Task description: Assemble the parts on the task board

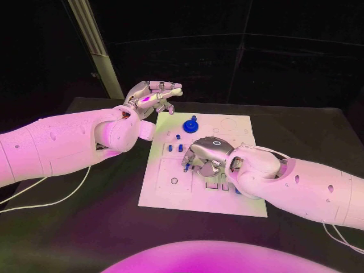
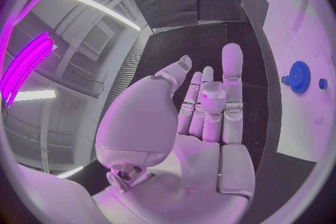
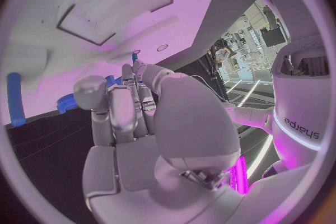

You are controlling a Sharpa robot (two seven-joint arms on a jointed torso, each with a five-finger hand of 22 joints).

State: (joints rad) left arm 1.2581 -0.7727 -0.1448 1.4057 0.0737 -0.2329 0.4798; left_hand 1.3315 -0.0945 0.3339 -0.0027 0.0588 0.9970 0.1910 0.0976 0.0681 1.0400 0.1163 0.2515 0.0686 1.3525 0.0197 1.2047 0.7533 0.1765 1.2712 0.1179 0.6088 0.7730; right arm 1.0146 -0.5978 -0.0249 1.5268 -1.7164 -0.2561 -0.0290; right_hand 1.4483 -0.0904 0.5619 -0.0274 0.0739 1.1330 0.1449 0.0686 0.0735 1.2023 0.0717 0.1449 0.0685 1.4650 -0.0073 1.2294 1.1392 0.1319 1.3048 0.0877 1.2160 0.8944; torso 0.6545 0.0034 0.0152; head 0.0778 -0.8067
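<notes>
The white task board lies in the middle of the black table. A blue gear stands near its far edge, with small blue pegs just nearer. My right hand is bent down over the board's middle, and its thumb and a finger pinch a small blue part well above the surface. My left hand hangs raised beyond the board's far left corner, palm bare and fingers apart, holding nothing.
Rectangular recesses are cut into the board beside my right hand. A long blue peg and a ribbed blue piece lie near the board's edge. A pale post rises behind the table at the far left.
</notes>
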